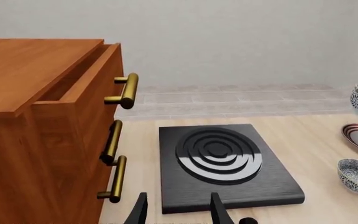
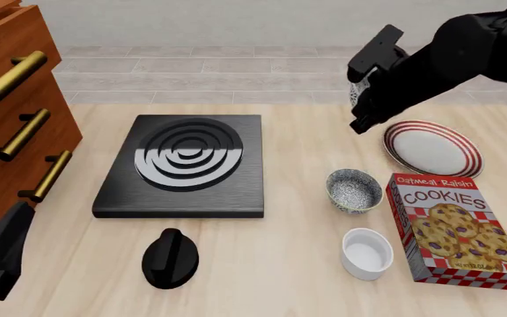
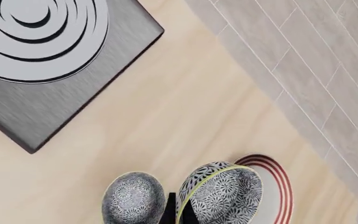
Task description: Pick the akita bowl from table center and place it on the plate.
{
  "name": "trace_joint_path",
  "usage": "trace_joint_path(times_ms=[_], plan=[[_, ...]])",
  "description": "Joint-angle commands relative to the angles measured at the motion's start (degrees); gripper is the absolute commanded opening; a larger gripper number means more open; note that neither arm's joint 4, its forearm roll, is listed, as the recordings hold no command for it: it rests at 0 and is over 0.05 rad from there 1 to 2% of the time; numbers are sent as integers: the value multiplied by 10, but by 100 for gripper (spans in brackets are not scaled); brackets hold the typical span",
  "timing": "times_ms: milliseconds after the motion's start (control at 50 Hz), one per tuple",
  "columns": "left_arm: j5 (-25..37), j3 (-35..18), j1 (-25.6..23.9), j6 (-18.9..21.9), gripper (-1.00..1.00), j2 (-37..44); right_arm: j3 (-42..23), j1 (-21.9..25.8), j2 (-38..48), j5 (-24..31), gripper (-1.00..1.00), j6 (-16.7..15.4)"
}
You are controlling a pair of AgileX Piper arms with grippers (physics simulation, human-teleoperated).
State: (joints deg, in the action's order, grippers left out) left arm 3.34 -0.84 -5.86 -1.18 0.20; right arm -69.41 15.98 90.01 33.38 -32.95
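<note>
We see the right gripper (image 3: 179, 215) raised above the table's far right, its jaws clamped on the rim of the akita bowl (image 3: 219, 198), which hangs tilted in the air to the left of the plate (image 2: 433, 148). The bowl touches neither plate nor table as far as we can tell; in the front view the right arm hides most of it.

A second speckled bowl (image 2: 354, 190) sits on the table (image 2: 280, 264) just near and left of the plate. A white ramekin (image 2: 366, 253) stands nearer, beside a cookie box (image 2: 454, 229).

The left gripper (image 1: 177, 210) hovers low at the near left, jaws apart and holding nothing, pointing toward the black stove plate (image 2: 183, 165). A wooden drawer cabinet (image 2: 11, 112) stands at far left, and a black knob (image 2: 169, 258) lies near the stove.
</note>
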Motion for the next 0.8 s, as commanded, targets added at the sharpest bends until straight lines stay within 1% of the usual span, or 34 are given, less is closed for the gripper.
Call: trace_joint_path(times_ms=[20, 60, 80, 120, 260, 460, 520, 600, 680, 740, 780, 800], plan=[[-1, 3, 2, -2, 100, 1, -4, -47, -5, -1, -100, 30], [0, 3, 3, -4, 100, 2, -5, -56, -6, 0, -100, 30], [0, 3, 3, -4, 100, 1, -12, -60, -4, 3, -100, 43], [2, 2, 3, -4, 100, 0, -12, -60, -3, 8, -100, 50], [1, 3, 3, -5, 100, 0, -7, -96, 10, 5, -100, 54], [-2, 8, 4, -5, 100, 1, -8, -125, 27, 1, -100, 58], [-1, 8, 4, -5, 100, 1, -7, -133, 34, 3, -100, 55], [-1, 8, 4, -5, 100, 0, -11, -158, 45, 2, -100, 35], [-1, 8, 4, -6, 100, 0, -13, -165, 50, 3, -100, 35], [0, 8, 4, -5, 100, -1, -13, -175, 57, -1, -100, 28], [0, 8, 4, -5, 100, -1, -14, -176, 63, -6, -100, 34], [0, 8, 4, -6, 100, -1, -9, -178, 66, -8, -100, 30]])
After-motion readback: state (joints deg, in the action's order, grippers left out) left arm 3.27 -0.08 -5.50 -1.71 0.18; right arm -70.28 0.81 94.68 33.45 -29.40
